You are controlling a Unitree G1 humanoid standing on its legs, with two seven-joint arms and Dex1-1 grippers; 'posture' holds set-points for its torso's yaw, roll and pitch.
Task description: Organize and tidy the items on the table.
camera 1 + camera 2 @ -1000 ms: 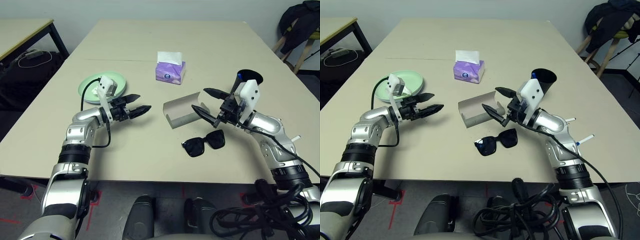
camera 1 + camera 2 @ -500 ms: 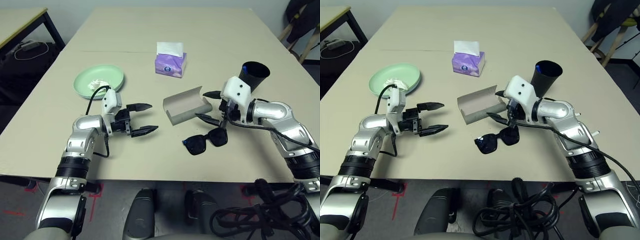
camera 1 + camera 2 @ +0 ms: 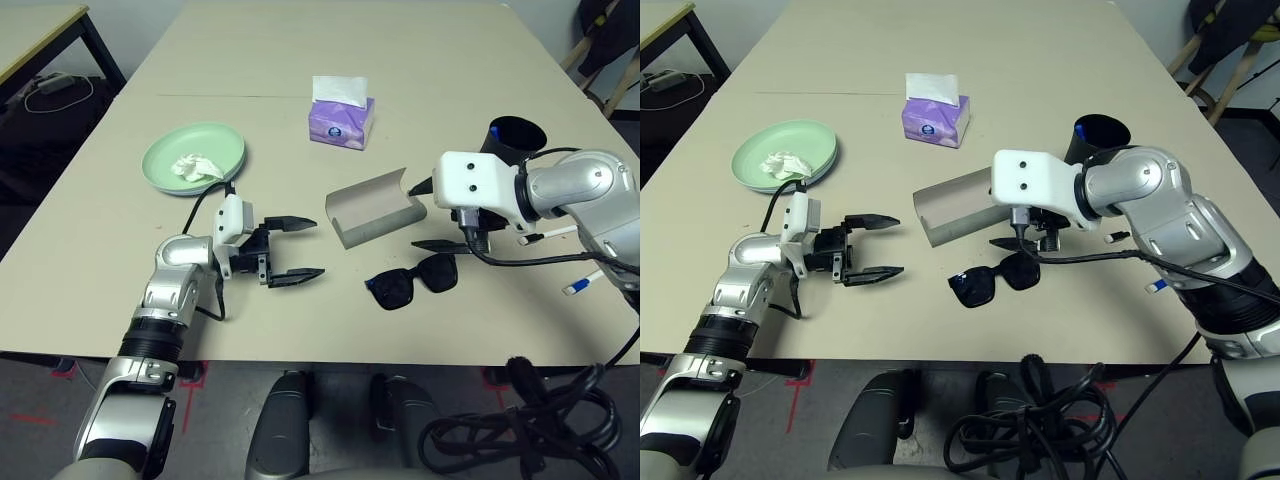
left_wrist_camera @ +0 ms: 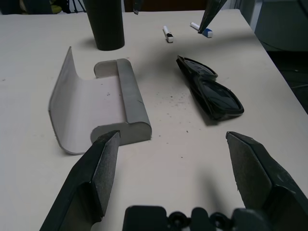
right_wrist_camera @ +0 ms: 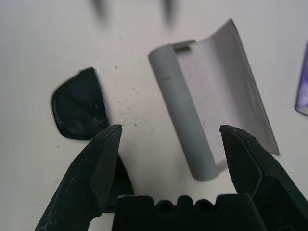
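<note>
A mint green plate (image 3: 165, 152) with a crumpled white tissue (image 3: 195, 167) lies at the left of the table (image 3: 420, 60). The purple tissue box (image 3: 341, 118) stands mid-table. The grey glasses case (image 3: 375, 208) lies open, with black sunglasses (image 3: 412, 283) just in front of it. A black cup (image 3: 514, 140) and white pens (image 3: 545, 235) are at the right. My right gripper (image 3: 428, 215) hangs open above the gap between case (image 5: 207, 115) and sunglasses (image 5: 79, 103). My left gripper (image 3: 290, 250) is open, low over the table, pointing at the case (image 4: 103, 108) from its left.
A second pen with a blue tip (image 3: 585, 283) lies near the right edge. A smaller table with black legs (image 3: 40, 25) stands at the far left, and a chair (image 3: 610, 40) at the far right. Black cables (image 3: 520, 430) hang below the front edge.
The right arm has turned, so its gripper now points down over the case and sunglasses. The left gripper has slid nearer the front edge. The head view has tilted down.
</note>
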